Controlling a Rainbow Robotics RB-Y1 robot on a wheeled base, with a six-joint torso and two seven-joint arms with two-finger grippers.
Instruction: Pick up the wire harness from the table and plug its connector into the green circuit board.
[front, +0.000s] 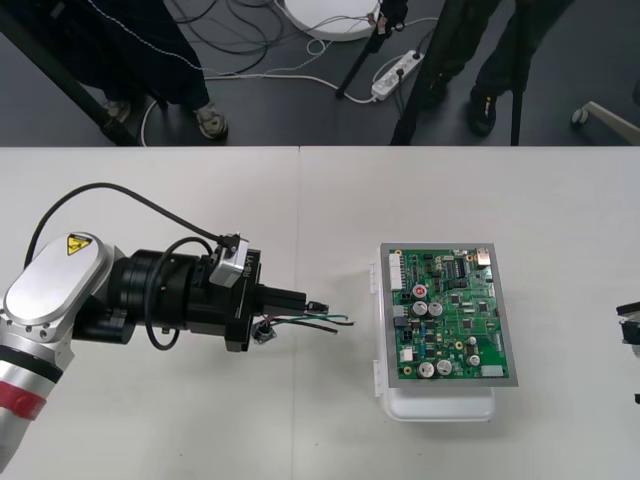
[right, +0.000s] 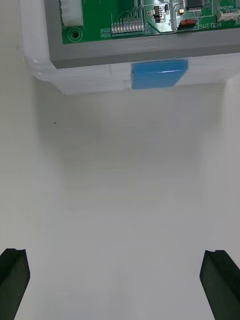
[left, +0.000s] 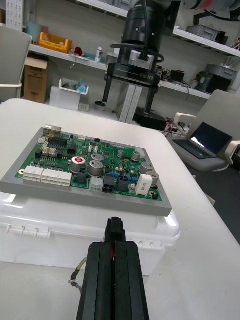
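Observation:
The green circuit board sits on its white base right of the table's middle. My left gripper hovers a short way left of it, pointing at the board and shut on the wire harness. The small black plug sticks out between the shut fingers, facing the board and its base. Thin wires trail under the gripper, with the socket end hanging beside it. My right gripper waits at the table's right edge, open, looking at the board's edge.
A blue latch sits on the base's side facing the right gripper. Bare table lies between each gripper and the board. The right gripper stands beyond the board in the left wrist view.

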